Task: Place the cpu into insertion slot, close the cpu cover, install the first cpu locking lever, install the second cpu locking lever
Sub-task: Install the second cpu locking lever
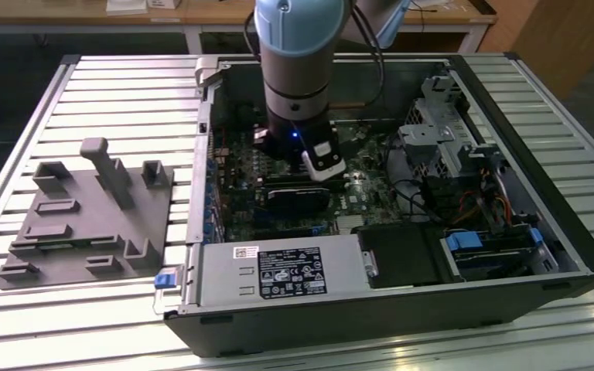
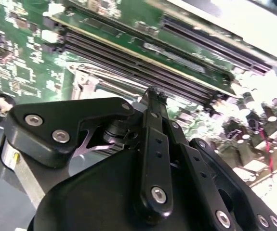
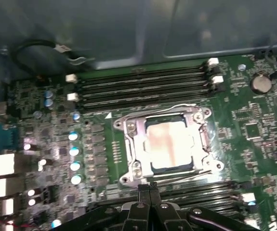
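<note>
— Slatted metal desk (image 1: pixel 121 93), open PC case (image 1: pixel 544 255) on it w/ arm reaching inside. Where's the cpu?
— cpu (image 3: pixel 169 147) sits in the socket (image 3: pixel 128 127), silver cover (image 3: pixel 140 151) closed round it.
— Fingers?
— Fingers (image 3: pixel 149 188) pressed together, nothing between them, tips just beside socket's edge next to mem slots (image 3: pixel 143 82).

- No print in these pictures can be made out as words.
- The white label (image 1: pixel 247 252) and the black label (image 1: pixel 293 273) on the grey power supply box (image 1: pixel 276 274) carry print and small marks, all too small to read.
</note>
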`<state>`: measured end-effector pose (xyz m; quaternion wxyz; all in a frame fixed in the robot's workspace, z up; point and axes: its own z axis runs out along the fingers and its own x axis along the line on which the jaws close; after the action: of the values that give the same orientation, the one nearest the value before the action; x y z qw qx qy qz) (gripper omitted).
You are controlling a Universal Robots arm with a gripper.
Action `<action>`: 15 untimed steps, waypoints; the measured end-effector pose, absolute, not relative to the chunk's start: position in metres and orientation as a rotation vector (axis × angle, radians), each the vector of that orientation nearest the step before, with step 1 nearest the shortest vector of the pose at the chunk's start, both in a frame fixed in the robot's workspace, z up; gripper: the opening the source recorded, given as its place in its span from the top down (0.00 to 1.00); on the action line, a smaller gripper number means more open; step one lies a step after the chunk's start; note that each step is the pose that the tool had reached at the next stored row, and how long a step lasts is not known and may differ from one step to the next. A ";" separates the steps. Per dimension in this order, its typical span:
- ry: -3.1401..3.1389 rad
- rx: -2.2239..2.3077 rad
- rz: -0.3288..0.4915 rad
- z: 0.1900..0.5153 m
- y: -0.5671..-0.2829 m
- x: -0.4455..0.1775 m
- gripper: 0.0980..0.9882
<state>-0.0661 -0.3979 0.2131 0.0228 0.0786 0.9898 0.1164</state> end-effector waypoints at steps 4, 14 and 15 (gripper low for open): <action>3.065 0.246 0.358 0.213 -0.392 -0.061 0.99; 3.066 0.261 0.291 0.213 -0.379 -0.054 0.99; 3.066 0.261 0.289 0.213 -0.377 -0.053 0.99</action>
<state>-0.0535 -0.3770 0.2131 0.0253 0.0844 0.9917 0.0934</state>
